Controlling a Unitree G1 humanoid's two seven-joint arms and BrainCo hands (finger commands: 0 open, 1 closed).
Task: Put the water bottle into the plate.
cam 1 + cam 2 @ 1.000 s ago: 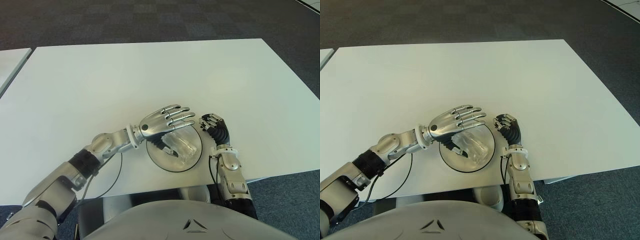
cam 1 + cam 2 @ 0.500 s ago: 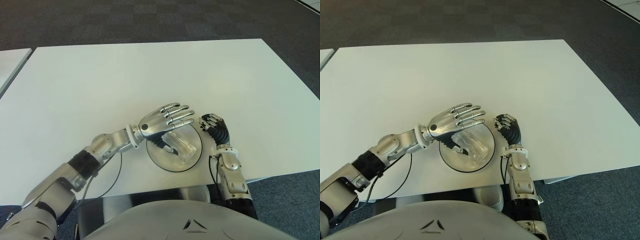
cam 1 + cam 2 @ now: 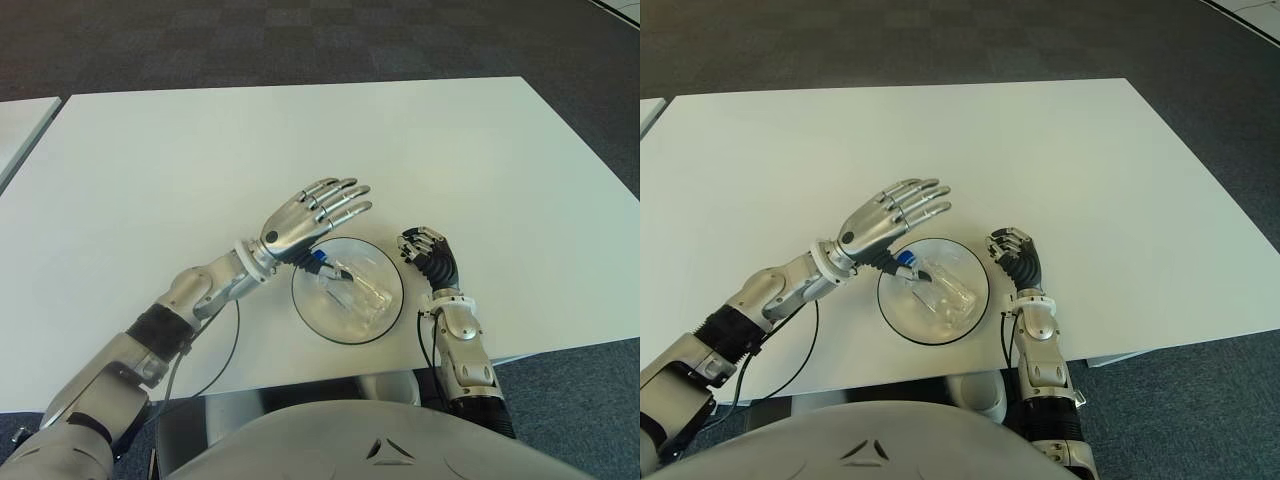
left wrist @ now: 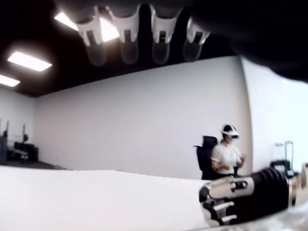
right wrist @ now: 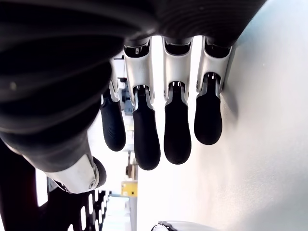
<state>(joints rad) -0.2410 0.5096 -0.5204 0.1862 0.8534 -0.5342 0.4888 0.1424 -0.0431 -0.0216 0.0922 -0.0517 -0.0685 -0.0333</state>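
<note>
A clear water bottle (image 3: 346, 288) with a blue cap lies on its side in the round glass plate (image 3: 385, 319) near the table's front edge. My left hand (image 3: 310, 215) hovers just up and to the left of the plate with its fingers spread and nothing in them. My right hand (image 3: 427, 254) shows just to the right of the plate, fingers curled and holding nothing; its own wrist view shows the bent fingers (image 5: 147, 137) beside the white tabletop.
The white table (image 3: 300, 140) stretches wide behind the plate. A second white table's corner (image 3: 20, 125) shows at the far left. A black cable (image 3: 225, 350) loops under my left forearm. A person (image 4: 226, 156) sits far off in the left wrist view.
My left hand has lifted off the bottle and drawn back up and to the left, uncovering the bottle and its blue cap in the plate. The right hand has not moved.
</note>
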